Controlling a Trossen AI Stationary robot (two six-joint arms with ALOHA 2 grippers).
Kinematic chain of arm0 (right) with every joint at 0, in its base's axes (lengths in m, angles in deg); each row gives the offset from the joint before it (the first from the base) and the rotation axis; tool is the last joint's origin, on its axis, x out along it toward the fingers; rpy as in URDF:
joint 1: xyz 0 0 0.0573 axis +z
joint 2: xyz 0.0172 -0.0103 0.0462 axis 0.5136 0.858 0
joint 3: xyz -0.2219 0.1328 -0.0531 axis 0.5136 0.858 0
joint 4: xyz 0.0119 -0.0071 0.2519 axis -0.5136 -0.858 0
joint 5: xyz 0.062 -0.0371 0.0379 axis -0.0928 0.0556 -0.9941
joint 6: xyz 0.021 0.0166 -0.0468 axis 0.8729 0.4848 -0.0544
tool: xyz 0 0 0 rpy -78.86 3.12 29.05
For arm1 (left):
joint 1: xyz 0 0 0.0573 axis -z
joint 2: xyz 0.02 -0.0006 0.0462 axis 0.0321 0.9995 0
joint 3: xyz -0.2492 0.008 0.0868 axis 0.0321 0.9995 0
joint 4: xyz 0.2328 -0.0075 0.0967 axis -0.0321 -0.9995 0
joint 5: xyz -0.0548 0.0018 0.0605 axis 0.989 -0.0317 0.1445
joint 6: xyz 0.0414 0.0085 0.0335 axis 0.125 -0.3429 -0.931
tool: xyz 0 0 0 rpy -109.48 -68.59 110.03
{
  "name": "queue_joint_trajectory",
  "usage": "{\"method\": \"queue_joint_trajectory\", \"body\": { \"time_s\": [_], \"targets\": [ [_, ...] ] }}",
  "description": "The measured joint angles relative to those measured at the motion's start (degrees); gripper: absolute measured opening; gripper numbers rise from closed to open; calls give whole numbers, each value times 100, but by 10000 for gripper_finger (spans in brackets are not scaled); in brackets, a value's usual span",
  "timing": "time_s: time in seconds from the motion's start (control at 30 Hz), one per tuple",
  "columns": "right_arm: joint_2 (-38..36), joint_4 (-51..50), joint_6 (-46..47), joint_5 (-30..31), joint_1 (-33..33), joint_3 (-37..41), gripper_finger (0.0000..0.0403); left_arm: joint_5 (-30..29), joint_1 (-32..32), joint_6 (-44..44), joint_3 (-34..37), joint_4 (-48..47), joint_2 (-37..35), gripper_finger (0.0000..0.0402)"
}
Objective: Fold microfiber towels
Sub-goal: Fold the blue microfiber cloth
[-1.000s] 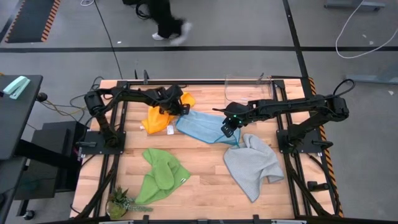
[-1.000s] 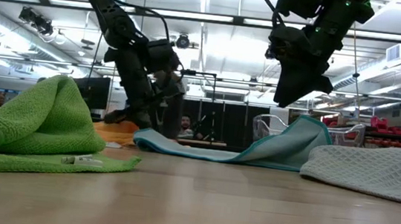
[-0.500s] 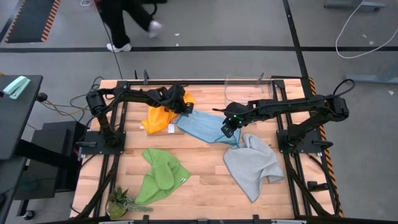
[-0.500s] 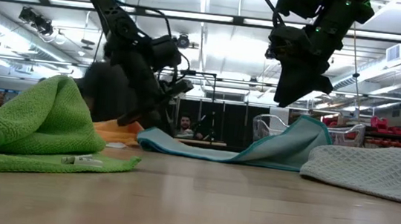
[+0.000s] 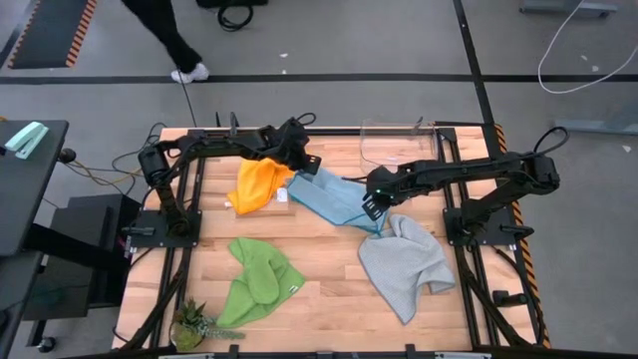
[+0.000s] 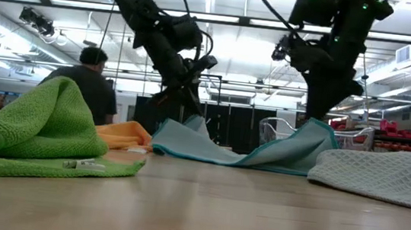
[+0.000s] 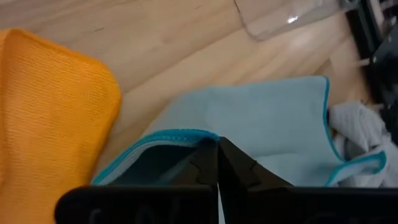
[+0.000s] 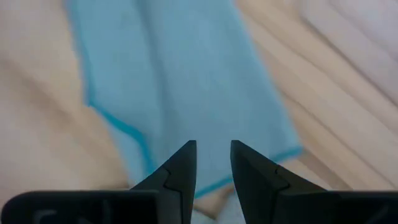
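A light blue towel (image 5: 334, 199) lies at the table's middle, toward the far side. My left gripper (image 5: 302, 163) is shut on its far left end. My right gripper (image 5: 371, 206) stands open over the towel's right end (image 6: 312, 130), which rises beside the grey towel (image 5: 404, 264). The right wrist view shows blue cloth (image 8: 186, 74) and bare wood beyond the parted fingers. The orange towel (image 5: 257, 182) lies bunched left of the blue one. The green towel (image 5: 261, 277) lies crumpled at the near left. My left gripper pinches the blue towel at its teal-hemmed edge (image 7: 186, 135) near the far left corner, between its two shut fingers, slanting down from the far left. That end is lifted off the table (image 6: 192, 121); the rest trails slack on the wood. My right gripper's fingers reach the towel's raised right end in the low view; I cannot tell whether they touch it.
A clear plastic container (image 5: 394, 140) stands at the far edge, behind the blue towel. A small potted plant (image 5: 194, 324) sits at the near left corner. A person (image 6: 89, 91) walks past beyond the table's far side. Bare wood lies between the green and grey towels.
My left gripper has shut on the blue towel's far left edge, then risen and moved right, rolling as it went. That end is now lifted and drawn off the orange towel, while the right end has stayed put. My right gripper has tipped further down.
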Motion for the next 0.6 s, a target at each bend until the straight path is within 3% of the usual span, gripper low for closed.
{"method": "queue_joint_trajectory", "body": {
  "time_s": [0.13,0.4,0.6],
  "targets": [
    [-203,106,761,33,171,270,106,-22,-16,-72,-89,-62,-2,3],
    [-970,1404,2592,41,273,1738,106,-44,-80,-509,-21,-99,-2,2],
    [-1291,1944,3181,554,177,2203,106,-46,-177,-694,-21,-119,-2,2]
  ]
}}
